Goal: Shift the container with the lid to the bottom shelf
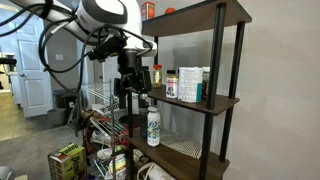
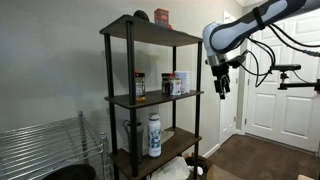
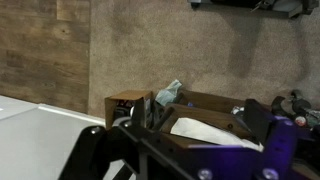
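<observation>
A tall shelf unit [image 2: 150, 98] with dark boards and black posts shows in both exterior views. A white panelled door [image 2: 285, 90] stands in the wall past it. The arm [image 2: 232, 35] reaches in from the side and bends downward beyond the unit's side edge. A wire rack [image 2: 45, 150] sits low on the floor at the unit's other side in that exterior view. In the wrist view a cardboard box [image 3: 128, 103] lies on the carpet.

On the lower shelf a white bottle [image 1: 153, 125] with a blue label stands upright near the front edge. The middle shelf carries a row of small pots [image 1: 185, 84] along its front edge, with a white one at the end nearest the arm.

The gripper [image 2: 221, 90] hangs pointing down, off the side edge of the middle shelf and about level with it. It is clear of the posts and touches nothing. Its two fingers stand apart at the bottom of the wrist view, with nothing between them.

The jar [image 1: 148, 10], orange-red and upright, is on the top shelf near the side edge that faces the arm. Its top is inside the frame in that exterior view. A low rounded object [image 1: 168, 10] lies just beside it, further in along the shelf. The jar sits well above the gripper.
</observation>
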`<state>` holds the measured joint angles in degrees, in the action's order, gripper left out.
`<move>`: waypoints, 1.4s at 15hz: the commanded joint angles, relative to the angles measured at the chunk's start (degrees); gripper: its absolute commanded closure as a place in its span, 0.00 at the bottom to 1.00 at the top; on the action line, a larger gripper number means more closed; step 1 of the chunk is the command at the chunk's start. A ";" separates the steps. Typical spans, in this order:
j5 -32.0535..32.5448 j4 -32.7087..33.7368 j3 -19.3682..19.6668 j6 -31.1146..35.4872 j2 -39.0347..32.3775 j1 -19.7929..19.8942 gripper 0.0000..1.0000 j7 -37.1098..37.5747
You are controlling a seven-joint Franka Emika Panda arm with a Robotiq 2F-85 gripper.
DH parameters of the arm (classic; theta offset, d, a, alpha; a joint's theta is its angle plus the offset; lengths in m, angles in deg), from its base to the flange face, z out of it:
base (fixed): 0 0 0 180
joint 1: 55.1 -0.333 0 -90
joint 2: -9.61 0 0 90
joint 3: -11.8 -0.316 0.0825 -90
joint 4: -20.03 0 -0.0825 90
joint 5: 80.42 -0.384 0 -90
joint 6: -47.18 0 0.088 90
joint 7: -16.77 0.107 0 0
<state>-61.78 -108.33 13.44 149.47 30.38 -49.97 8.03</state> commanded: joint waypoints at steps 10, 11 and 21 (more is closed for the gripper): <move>0.22 0.13 0.72 -0.22 -0.02 -0.84 0.00 0.21; 0.22 0.13 0.71 -0.22 -0.02 -0.84 0.00 0.21; -1.98 -8.76 10.30 -0.31 13.45 3.13 0.00 -3.18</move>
<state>-62.24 -111.77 21.29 149.50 36.67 -48.42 7.84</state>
